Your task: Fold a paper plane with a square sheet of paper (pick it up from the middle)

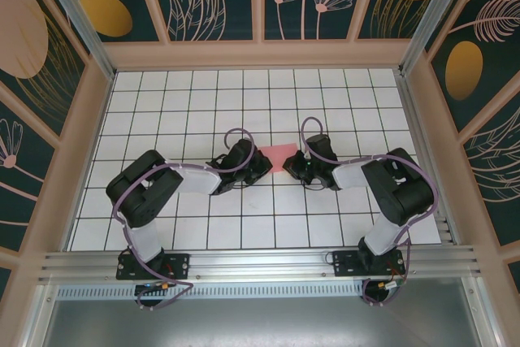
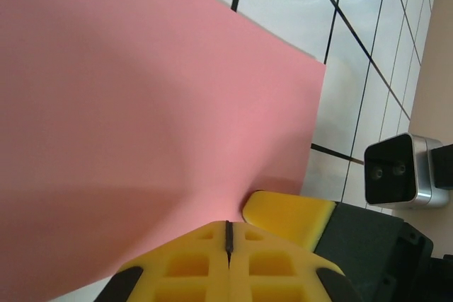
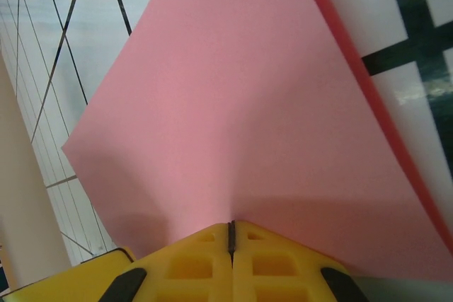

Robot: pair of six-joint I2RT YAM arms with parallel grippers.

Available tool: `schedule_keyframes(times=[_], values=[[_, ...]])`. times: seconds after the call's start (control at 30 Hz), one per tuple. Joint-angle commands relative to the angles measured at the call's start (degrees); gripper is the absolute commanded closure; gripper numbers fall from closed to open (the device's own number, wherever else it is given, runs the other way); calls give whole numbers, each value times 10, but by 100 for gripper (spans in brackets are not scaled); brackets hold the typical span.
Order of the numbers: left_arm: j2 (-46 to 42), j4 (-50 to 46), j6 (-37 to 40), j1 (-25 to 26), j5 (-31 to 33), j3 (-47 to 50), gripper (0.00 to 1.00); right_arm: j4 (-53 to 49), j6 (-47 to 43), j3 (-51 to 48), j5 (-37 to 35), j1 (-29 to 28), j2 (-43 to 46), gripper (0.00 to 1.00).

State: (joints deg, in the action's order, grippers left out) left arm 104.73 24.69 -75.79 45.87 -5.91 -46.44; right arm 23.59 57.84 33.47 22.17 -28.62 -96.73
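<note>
Most of the square sheet of paper [image 1: 279, 154] is covered in the top view. A small salmon-pink patch shows between the two black wrists at the middle of the white gridded bench [image 1: 203, 111], and its near edge shows in the gap, only the ends of that edge lost beneath them. Both wrist views cut the sheet off at the frame edges. In the right wrist view a darker red strip runs along the sheet's right edge; whether that is a second layer is hard to tell.

The left arm [image 1: 150, 188] and right arm [image 1: 398, 184] are bent with elbows out to the sides, their forearms angling inward and low over the bench. The left pincer [image 2: 228, 235] has its yellow jaws pressed to a thin dark seam, nipping the sheet's edge. The right pincer [image 3: 231, 233] is closed the same way on the paper, which puckers softly up from the pinch. The two pincers sit just beside each other.
</note>
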Motion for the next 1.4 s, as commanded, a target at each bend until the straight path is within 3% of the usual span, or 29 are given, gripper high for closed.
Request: schedule_keyframes(times=[0.0, 0.47, 1.07, 1.37], values=[[27, 18, -35, 6, 4, -20, 100, 1, 14, -6, -5, -2, -13, 100], [61, -13, -54, 10, 20, -31, 100, -13, 11, -6, -13, -1, -24, 100], [-51, -60, -164, 10, 143, 125, 100, -25, 12, -35, -45, 21, -27, 100], [-97, -89, -175, -8, 168, 154, 100, -25, 12, -36, -45, 20, -27, 100]])
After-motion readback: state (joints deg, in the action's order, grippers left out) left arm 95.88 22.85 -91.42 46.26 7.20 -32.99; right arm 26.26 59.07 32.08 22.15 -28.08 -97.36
